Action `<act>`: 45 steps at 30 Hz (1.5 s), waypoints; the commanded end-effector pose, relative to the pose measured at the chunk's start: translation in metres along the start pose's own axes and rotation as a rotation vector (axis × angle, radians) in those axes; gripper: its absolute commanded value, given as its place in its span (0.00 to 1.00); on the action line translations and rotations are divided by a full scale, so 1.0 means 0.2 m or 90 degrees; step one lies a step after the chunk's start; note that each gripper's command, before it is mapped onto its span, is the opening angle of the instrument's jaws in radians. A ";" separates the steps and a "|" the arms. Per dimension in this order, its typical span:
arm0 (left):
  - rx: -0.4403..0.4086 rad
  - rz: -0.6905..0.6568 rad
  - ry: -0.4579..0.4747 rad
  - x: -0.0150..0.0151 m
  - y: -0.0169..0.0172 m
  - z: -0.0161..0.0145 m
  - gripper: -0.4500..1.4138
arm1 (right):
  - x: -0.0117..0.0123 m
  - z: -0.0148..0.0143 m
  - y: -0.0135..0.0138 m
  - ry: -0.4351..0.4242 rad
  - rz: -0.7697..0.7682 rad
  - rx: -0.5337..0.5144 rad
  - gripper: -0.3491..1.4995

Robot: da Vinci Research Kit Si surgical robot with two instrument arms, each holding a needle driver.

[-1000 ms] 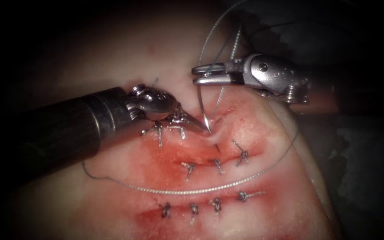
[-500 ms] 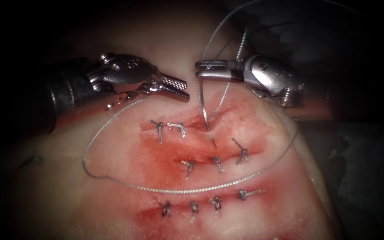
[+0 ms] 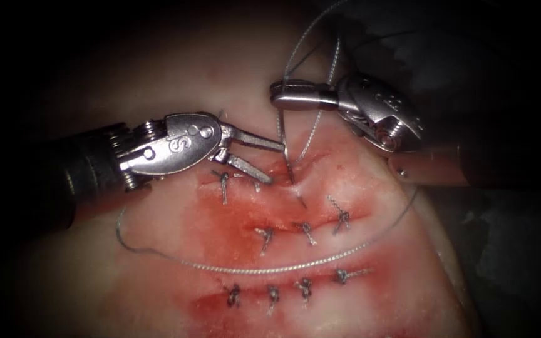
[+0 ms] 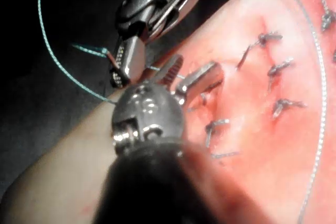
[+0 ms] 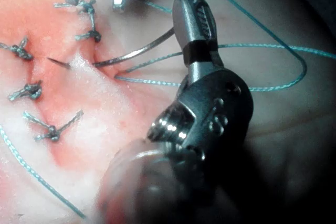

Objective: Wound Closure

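The right hand (image 3: 278,95) is pressed together on the needle (image 3: 285,153) near its thread end, and the needle curves down from it into the tissue (image 3: 176,94). The needle's point (image 5: 58,63) shows again out of the tissue a little beyond where the body goes in, so the needle is through the tissue at the cut (image 3: 283,172). The left hand (image 3: 270,163) is spread and holds nothing, its jaws lying just beside the needle, on the cut's left side, above the earlier stitches (image 3: 305,230). The thread (image 3: 264,269) loops up behind the right hand and runs in a wide arc across the reddened tissue, its left end running up under the left instrument. To do this well, I judge the right hand's grip should stay firm and follow the needle's curve, not lever against the tissue.
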 end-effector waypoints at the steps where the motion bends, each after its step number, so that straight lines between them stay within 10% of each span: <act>1: 0.002 0.003 -0.001 -0.001 0.006 0.000 0.48 | 0.000 0.004 -0.002 0.004 0.011 0.001 0.00; 20: 0.021 0.090 0.027 -0.008 -0.003 0.017 0.56 | 0.002 0.001 0.004 0.010 0.237 0.152 0.00; 26: 0.014 0.101 0.045 -0.010 -0.003 0.020 0.41 | 0.002 0.000 0.005 0.008 0.252 0.156 0.00; 30: -0.010 0.106 0.060 -0.006 -0.001 0.019 0.00 | 0.002 0.000 0.005 0.009 0.252 0.154 0.00; 40: -0.050 -0.020 0.058 -0.006 0.002 0.013 0.00 | 0.003 -0.001 0.007 0.012 0.090 0.165 0.00; 44: -0.073 -0.123 -0.009 -0.006 0.004 0.015 0.00 | 0.005 -0.001 0.012 0.036 -0.317 0.232 0.72; 45: -0.078 -0.161 -0.028 -0.006 0.004 0.015 0.00 | 0.005 -0.002 0.013 0.036 -0.350 0.243 0.76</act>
